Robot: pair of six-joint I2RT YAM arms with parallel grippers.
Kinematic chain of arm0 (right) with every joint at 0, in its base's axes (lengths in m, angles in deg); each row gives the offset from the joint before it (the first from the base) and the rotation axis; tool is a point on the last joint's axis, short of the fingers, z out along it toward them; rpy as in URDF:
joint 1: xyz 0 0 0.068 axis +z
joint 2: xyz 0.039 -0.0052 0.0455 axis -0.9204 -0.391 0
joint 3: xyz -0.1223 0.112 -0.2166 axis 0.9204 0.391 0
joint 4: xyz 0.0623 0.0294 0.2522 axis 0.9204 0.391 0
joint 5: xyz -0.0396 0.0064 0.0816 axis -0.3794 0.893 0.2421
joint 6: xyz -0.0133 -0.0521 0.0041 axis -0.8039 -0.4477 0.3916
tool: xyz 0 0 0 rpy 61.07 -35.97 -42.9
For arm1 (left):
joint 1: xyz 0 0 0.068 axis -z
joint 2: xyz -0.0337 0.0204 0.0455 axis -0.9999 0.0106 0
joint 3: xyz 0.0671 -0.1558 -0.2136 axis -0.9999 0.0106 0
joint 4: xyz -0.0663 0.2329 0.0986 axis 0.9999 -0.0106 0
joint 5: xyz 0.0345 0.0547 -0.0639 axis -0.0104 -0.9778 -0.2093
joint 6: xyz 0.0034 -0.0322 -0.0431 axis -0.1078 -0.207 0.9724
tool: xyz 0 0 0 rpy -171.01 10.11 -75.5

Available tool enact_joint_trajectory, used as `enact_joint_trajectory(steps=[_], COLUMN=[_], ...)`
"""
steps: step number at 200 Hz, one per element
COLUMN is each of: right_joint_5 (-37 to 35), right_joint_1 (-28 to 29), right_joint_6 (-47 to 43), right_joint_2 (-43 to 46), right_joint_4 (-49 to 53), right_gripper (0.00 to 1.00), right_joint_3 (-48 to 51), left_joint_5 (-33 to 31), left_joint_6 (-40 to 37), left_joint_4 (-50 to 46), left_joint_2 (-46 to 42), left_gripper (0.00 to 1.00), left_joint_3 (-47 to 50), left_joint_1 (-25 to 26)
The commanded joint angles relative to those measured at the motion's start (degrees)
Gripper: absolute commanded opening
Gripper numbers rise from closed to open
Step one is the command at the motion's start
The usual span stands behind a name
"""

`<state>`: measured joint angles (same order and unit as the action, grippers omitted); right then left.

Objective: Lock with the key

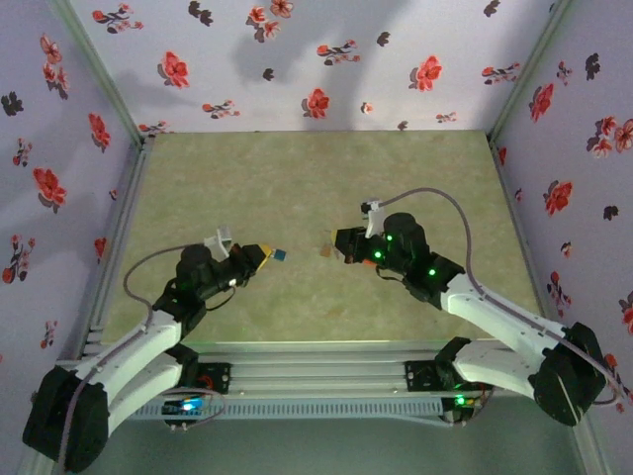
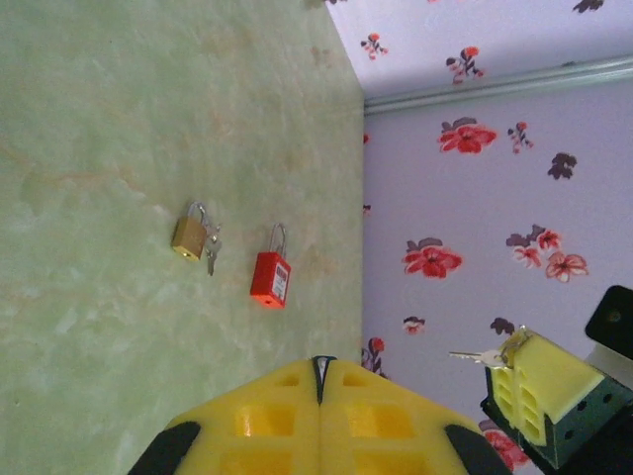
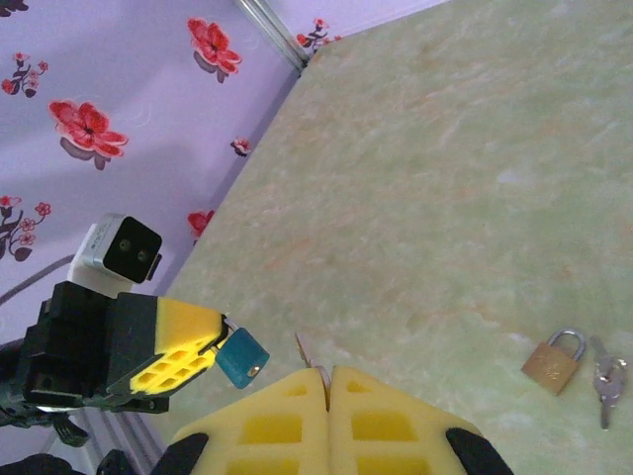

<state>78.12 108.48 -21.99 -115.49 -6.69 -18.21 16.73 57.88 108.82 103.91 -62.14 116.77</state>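
A small blue padlock (image 1: 282, 255) hangs by its shackle from my left gripper (image 1: 261, 256), which is shut on it. In the right wrist view the blue padlock (image 3: 242, 358) sticks out of the left gripper's yellow fingers (image 3: 173, 346), keyhole facing me. My right gripper (image 3: 326, 372) is shut on a silver key (image 3: 307, 348) whose blade points up and left, a short gap from the padlock. In the left wrist view my left gripper (image 2: 318, 362) is closed, and the key (image 2: 475, 355) juts from the right gripper's pads (image 2: 539, 386).
A brass padlock (image 2: 188, 237) with a bunch of keys (image 2: 211, 253) and a red padlock (image 2: 270, 278) lie on the green mat near its middle. The brass padlock (image 3: 551, 363) and its keys (image 3: 605, 382) lie left of my right gripper. Floral walls enclose the table.
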Motion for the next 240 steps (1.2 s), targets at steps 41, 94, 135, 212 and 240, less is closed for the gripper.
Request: enact_joint_trajectory(steps=[41,94,135,212,240], right_joint_5=[-5.67,-5.68,-6.42,-8.56,-8.76], right_joint_1=[-0.76,-1.09,-1.34,-1.59,-1.68], right_joint_6=[-3.03,-2.78,-2.44,-1.62,-1.29], right_joint_2=[4.02,3.53,3.82,5.24,5.38], right_joint_4=[0.94,-0.33,-0.68,-0.43,-0.50], right_gripper=[0.00,0.00,0.00,0.00,0.00], right_joint_3=[2.31,3.45,4.31,6.11,6.46], left_joint_5=[5.52,7.75,9.21,10.79,10.97], left_joint_6=[-9.21,-14.83,-18.01,-24.20,-26.51], left_joint_4=[-14.65,-25.70,-31.42,-41.41,-44.67], left_joint_2=[2.23,4.30,7.50,14.16,17.29], left_gripper=[0.00,0.00,0.00,0.00,0.00], left_joint_3=[-8.66,-14.08,-17.96,-26.04,-28.70], left_joint_1=[-0.13,-0.13,-0.13,0.74,1.45])
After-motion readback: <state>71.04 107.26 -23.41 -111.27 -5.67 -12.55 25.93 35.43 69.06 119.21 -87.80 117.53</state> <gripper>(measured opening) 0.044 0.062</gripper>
